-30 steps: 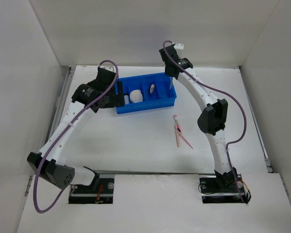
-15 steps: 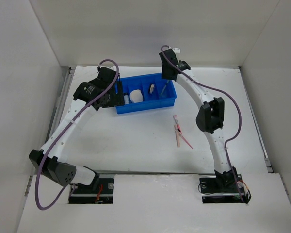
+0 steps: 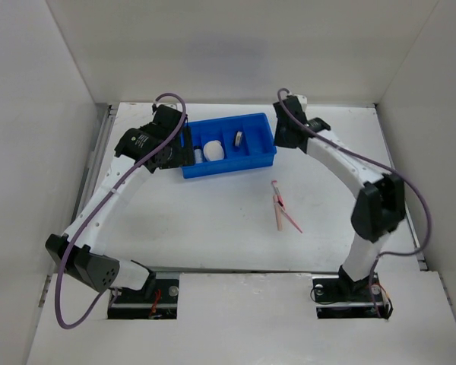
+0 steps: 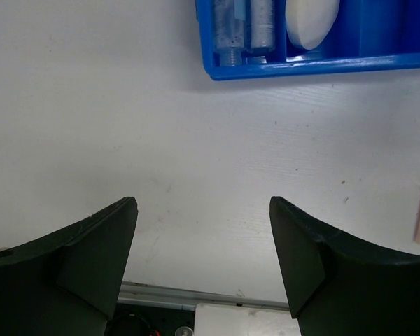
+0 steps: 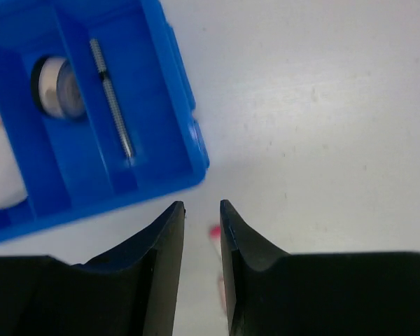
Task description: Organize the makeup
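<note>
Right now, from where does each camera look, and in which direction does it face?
Top external: above and behind the robot, facing down on the table; the left arm and right arm show.
Left wrist: faces down past the open left gripper toward the blue tray.
Right wrist: faces down past the right gripper at the tray's end holding the pencil.
Shared: all three show the tray.

I count two clear vials (image 4: 246,26), one pale sponge (image 3: 213,150), one round puff (image 5: 56,87), one slim pencil (image 5: 112,98), three thin pink tools (image 3: 283,211) and one blue tray (image 3: 235,164).
</note>
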Controlling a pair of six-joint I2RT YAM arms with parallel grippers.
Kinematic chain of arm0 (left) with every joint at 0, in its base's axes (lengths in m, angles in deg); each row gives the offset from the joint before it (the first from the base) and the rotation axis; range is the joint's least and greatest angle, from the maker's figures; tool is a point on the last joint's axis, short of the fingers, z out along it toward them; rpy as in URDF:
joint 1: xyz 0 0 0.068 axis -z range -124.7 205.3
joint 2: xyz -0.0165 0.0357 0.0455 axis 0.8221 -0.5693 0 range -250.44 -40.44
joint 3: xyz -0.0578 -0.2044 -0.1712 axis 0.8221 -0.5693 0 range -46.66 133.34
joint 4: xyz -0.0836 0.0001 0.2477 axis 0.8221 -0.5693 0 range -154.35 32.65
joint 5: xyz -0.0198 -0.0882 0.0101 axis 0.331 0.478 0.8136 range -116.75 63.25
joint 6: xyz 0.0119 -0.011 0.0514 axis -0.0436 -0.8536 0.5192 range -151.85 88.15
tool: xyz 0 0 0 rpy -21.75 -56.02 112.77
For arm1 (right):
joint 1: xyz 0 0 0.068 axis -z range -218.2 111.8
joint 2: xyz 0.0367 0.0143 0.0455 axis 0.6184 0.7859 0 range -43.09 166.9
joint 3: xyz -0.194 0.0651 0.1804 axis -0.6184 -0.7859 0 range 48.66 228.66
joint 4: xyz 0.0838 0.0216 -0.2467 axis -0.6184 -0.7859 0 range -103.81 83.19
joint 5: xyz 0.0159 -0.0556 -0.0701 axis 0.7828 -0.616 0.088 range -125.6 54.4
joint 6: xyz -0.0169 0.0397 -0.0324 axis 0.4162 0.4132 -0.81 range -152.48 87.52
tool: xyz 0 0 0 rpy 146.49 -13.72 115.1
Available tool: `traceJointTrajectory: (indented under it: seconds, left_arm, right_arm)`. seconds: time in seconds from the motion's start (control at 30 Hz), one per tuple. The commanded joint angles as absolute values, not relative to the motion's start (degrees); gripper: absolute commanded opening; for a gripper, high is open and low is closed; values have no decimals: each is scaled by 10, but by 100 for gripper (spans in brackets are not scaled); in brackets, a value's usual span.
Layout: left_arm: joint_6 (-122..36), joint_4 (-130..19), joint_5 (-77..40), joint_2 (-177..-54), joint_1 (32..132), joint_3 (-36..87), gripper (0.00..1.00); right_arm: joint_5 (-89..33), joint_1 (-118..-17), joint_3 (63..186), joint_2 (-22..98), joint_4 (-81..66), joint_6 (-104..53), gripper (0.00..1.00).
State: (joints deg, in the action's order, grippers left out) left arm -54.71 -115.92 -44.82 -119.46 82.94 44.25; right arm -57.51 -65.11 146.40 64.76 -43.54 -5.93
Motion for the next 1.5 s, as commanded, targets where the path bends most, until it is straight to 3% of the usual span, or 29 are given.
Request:
traceJointTrajectory:
  seconds: [0.0,0.27,0.63,0.93,1.17,1.27,1.47]
  left_arm:
    - [-541,-1162,-458,-1189,832,455,73]
    - [-536,-1146,-434,-1202,832,442,73]
    - [-536,-1135,-414,-1220,832,442,73]
    - [-536,-1135,-414,-1220,832,442,73]
    - [-536,-1130,-414,-1220,832,437,72]
    - [-529,-1130,-414,-1220,832,437,72]
    - [-529,-1130,-427,-1215,832,437,72]
  right_arm:
    - [-524,-656,1354,535,-358,-27,33]
    - [-486,-722,1128,439,-388,30,51]
    - [-396,-739,986,435,-319,61,47]
    - [-425,-761,986,472,-312,61,41]
    - [-469,-785,1036,506,-351,67,24]
    - [-462,-796,1080,463,-390,53,14]
    - [-533,-788,1269,453,-464,7,13]
